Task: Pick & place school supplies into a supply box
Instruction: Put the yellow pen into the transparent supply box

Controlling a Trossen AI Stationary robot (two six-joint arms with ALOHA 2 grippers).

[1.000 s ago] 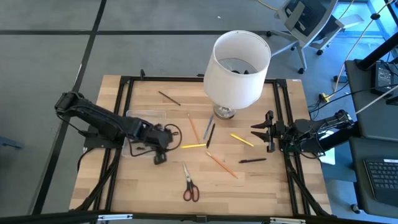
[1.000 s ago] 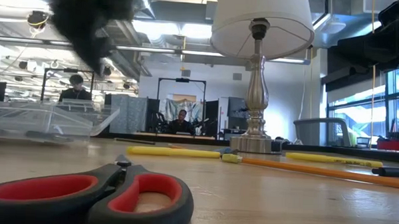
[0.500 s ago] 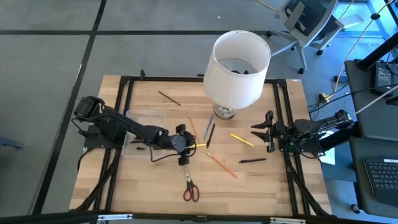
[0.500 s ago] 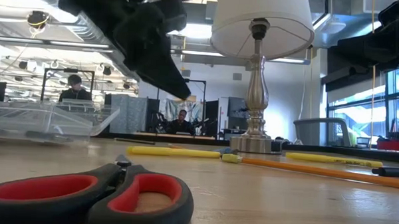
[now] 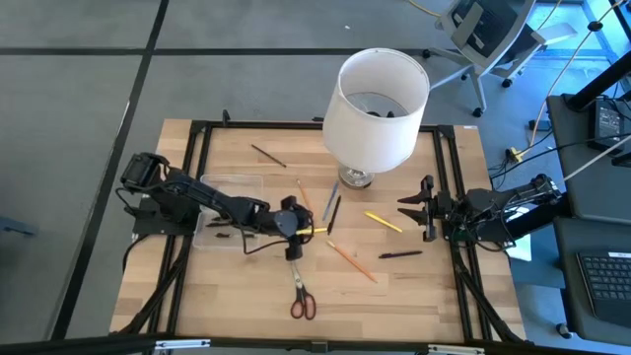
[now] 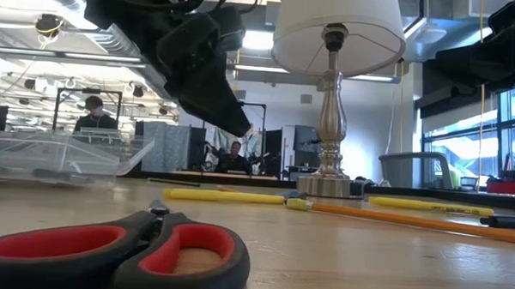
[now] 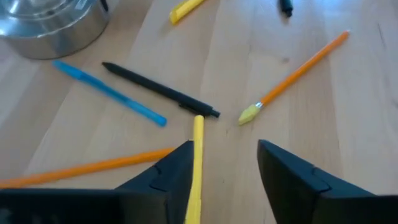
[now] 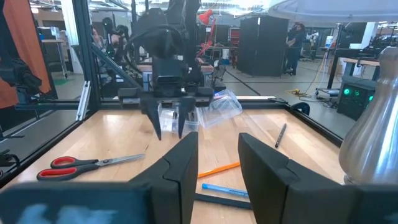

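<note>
No text or label can be read.

Even, bright overhead light gives soft shadows on the table (image 5: pixel 414 296); the low view's near scissors (image 6: pixel 108 255) look blurred.

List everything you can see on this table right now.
Lamp with white cylindrical shade: one, white and silver, table's far side.
Clear plastic box: one, transparent, left side.
Red-handled scissors: one, near edge.
Yellow pens: two, one between the left fingers, one at right.
Orange pencils: two, and, middle.
Black pens: two, middle, right.
Blue pen: one, by the lamp base.
Dark thin pencil: one, far left.
Left gripper: open, over the yellow pen.
Right gripper: open, waiting at right edge.
</note>
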